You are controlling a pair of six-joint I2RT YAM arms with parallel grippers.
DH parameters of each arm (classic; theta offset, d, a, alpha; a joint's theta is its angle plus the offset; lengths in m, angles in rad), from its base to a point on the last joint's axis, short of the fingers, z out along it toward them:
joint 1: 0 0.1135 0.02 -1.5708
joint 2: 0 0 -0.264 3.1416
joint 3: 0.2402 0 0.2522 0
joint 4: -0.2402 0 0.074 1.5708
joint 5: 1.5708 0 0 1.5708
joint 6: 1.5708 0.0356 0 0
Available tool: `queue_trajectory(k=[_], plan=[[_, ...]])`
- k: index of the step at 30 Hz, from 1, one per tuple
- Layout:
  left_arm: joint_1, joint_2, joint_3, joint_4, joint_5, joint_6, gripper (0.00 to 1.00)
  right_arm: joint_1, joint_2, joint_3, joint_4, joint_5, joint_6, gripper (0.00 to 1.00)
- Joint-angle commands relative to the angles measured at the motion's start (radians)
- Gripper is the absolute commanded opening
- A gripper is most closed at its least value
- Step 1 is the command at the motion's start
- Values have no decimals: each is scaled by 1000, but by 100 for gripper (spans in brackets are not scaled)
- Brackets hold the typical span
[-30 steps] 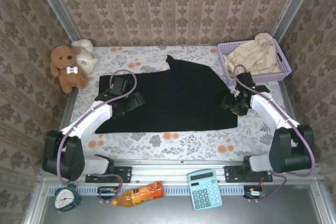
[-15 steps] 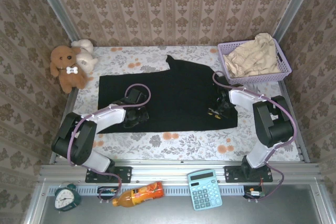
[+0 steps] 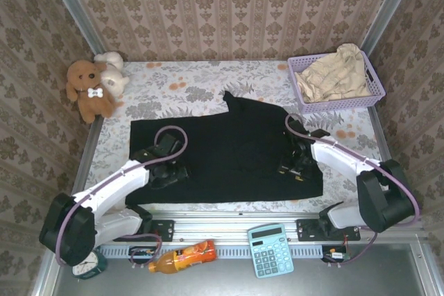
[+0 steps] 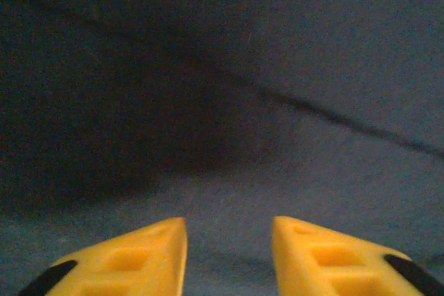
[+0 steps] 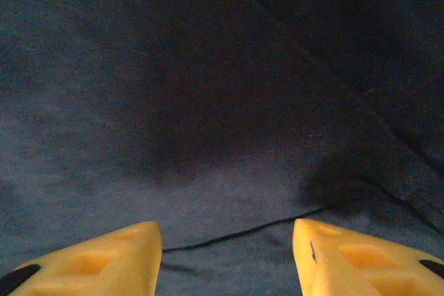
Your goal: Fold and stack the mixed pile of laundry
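Black piece [image 3: 229, 147] of the laundry pile first. From the overhead cam it's a big, plain, matte cloth spread mostly flat on the floral table [image 3: 201, 81]. It lies left of the lavender mesh basket [image 3: 379, 92] and nearer the arm bases than the basket is. It's roughly rectangular, with a small peak poking out of its far edge. The beige piece [image 3: 338, 73] is smaller and all crumpled, heaped inside the basket and rising above its rim.

Both arms are down on the black cloth. The left gripper [image 3: 168, 171] is well left of the basket, near the cloth's far end from it. The right gripper [image 3: 291, 166] is on the end closest to the basket. Their cables loop over the fabric.

Way across from the basket, in the far left corner, a brown plush bear [image 3: 87, 89] leans on a cream plush [image 3: 113, 73]. On the rail on the near side of the basket sit a teal calculator [image 3: 270, 249], an orange bottle [image 3: 183, 256] and a small clock [image 3: 89, 262].

Left wrist cam: the left gripper [image 4: 229, 244] has chunky yellow plastic wedges set apart by a narrow gap, with nothing pinched. The black cloth under it looks finely knit, with a dark crease running diagonally.

Right wrist cam: the right gripper [image 5: 227, 244] has its wedges spread wider, also holding nothing. The cloth here shows a thin seam line and soft folds. There's a tiny white blob in the top corner, can't tell what it is.
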State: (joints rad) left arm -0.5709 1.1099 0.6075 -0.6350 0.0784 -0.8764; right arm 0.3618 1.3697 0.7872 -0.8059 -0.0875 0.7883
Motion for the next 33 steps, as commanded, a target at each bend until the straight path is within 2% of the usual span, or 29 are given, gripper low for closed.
queue_trajectory(k=[1,4,7,10,13,18,23,26,29,31,33], plan=[[88,99,177,4,31,129,53,-27,15,205,-34,27,-79,60],[136,290,381,57,96,225,58,-75,197,419,-35,12,-171,62],[140,498,612,88,147,303,62,-116,403,651,-58,5,-257,63],[138,686,816,130,200,302,64,-151,591,868,-87,-16,-304,63],[132,856,978,209,251,279,65,-177,710,1023,-107,-43,-328,64],[124,1124,1259,239,278,225,66,-221,780,1140,-124,-98,-353,64],[123,1342,1522,214,283,113,68,-239,766,1138,-115,-122,-350,65],[121,1435,1640,146,272,59,65,-244,753,1126,-112,-111,-344,65],[121,1461,1676,88,247,76,52,-251,743,1120,-105,-99,-348,65],[91,1441,1645,96,240,91,34,-260,731,1098,-83,-104,-338,65],[89,1417,1603,141,266,80,8,-267,723,1075,-55,-119,-328,65]])
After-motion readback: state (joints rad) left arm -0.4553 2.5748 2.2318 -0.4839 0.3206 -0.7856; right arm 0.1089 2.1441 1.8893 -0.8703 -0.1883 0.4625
